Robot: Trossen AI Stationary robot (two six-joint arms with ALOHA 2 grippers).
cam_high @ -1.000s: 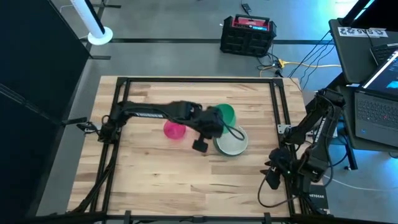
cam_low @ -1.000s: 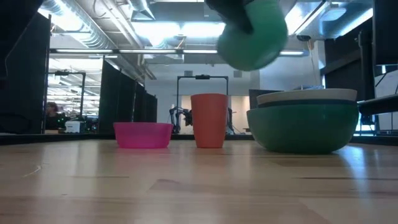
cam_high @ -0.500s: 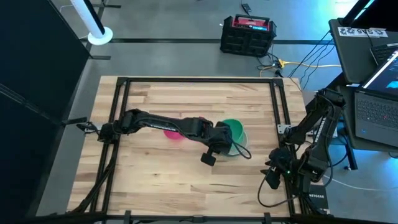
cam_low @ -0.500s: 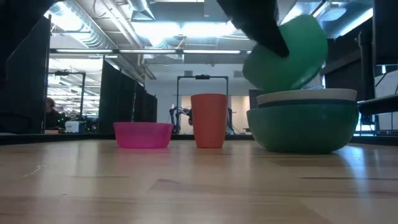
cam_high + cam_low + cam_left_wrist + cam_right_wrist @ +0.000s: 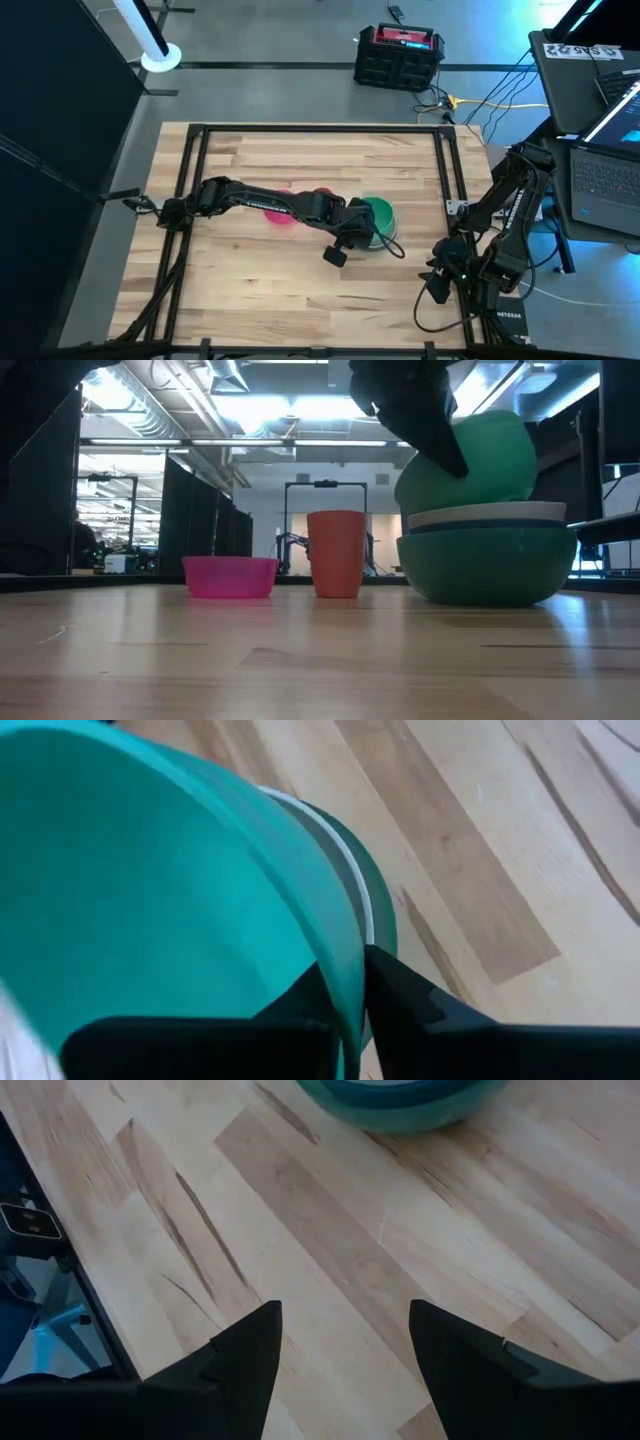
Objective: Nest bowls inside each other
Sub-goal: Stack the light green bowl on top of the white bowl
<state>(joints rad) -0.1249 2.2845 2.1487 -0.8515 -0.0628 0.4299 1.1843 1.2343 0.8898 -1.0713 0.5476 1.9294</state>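
A green bowl (image 5: 475,460) sits tilted, its lower part inside a white bowl (image 5: 490,515) that is nested in a larger dark green bowl (image 5: 488,568). In the high view this stack (image 5: 380,215) is right of the table's middle. My left gripper (image 5: 348,1010) is shut on the green bowl's rim and reaches in from the table's left (image 5: 358,228). A pink bowl (image 5: 230,576) and a red cup (image 5: 336,553) stand on the table to the left of the stack. My right gripper (image 5: 345,1350) hangs open over bare wood at the table's right edge (image 5: 445,275). My left gripper has the green bowl's rim (image 5: 352,982) between its two fingers, one inside the bowl and one outside. The fingers slant down from the table's left. The bowl is tilted, its lower part down in the white bowl (image 5: 358,885).
A black frame (image 5: 300,130) runs around the tabletop. Bare wood (image 5: 280,290) lies toward the near edge. Beyond the table are a black and red case (image 5: 400,55) and laptops (image 5: 605,150) at the right.
My left gripper has carried the green bowl toward the table's right and near edges and down. The bowl, hanging clear above the stack's left side a second ago, now sits tilted in the white bowl.
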